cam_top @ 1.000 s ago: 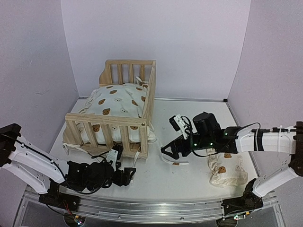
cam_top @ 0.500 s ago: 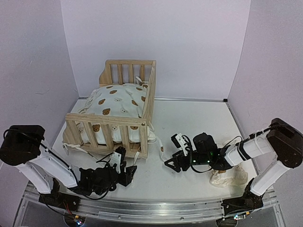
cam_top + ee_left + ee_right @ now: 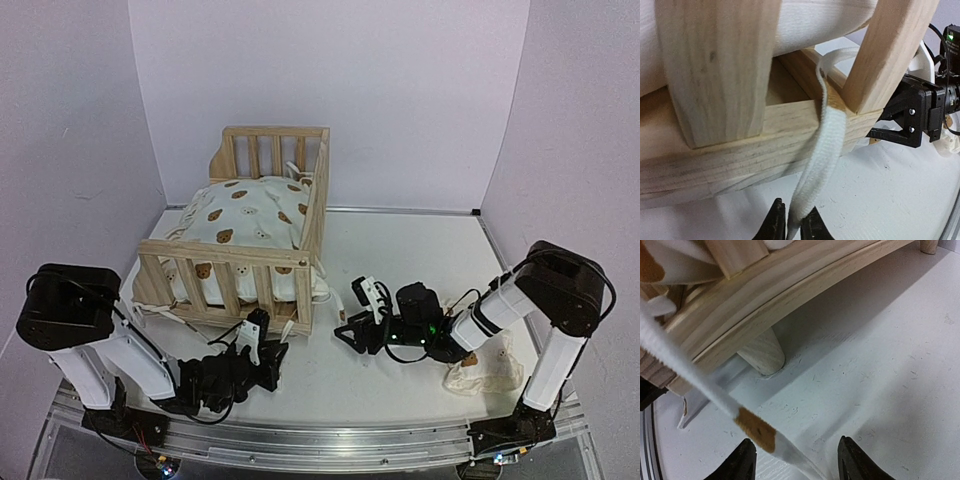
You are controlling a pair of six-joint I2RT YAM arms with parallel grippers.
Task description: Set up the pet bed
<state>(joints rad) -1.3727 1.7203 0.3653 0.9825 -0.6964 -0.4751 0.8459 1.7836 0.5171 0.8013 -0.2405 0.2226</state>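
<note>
**Inventory: one pet-bed station, as it stands**

1. Walls point(image 3: 330, 90): plain, matt, pale lilac, closing in the back and both sides.
2. Table point(image 3: 420, 250): flat white top, finely scuffed up close, with a ribbed aluminium rail point(image 3: 330, 440) along the near edge where my bases are bolted.
3. Pet bed point(image 3: 225, 252): light pine with visible grain. It has square slats on three sides, a plank base and short round feet, one foot point(image 3: 762, 357) showing as a stubby peg. It stands upright on the left half of the table, towards the back, its front corner just beyond both my grippers.
4. Cushion point(image 3: 250, 210): cream cotton with brown bear heads, plump and domed. It sits inside the bed and bulges out between the front slats.
5. Pillow point(image 3: 490, 365): small, in the same print and crumpled. It lies on the table at the right, beside my right forearm and well apart from the bed.
6. Left gripper point(image 3: 793, 227): black, low on the table in front of the bed's bottom rail. The fingers are pinched together on the tie strap point(image 3: 827, 135), a flat white woven ribbon that hangs over the rail from between two slats.
7. Right gripper point(image 3: 797, 462): black, low by the bed's right front corner. The fingers stand apart and grip nothing (a second tie point(image 3: 700, 382), cream with one brown bear patch, passes loosely between them).
</note>
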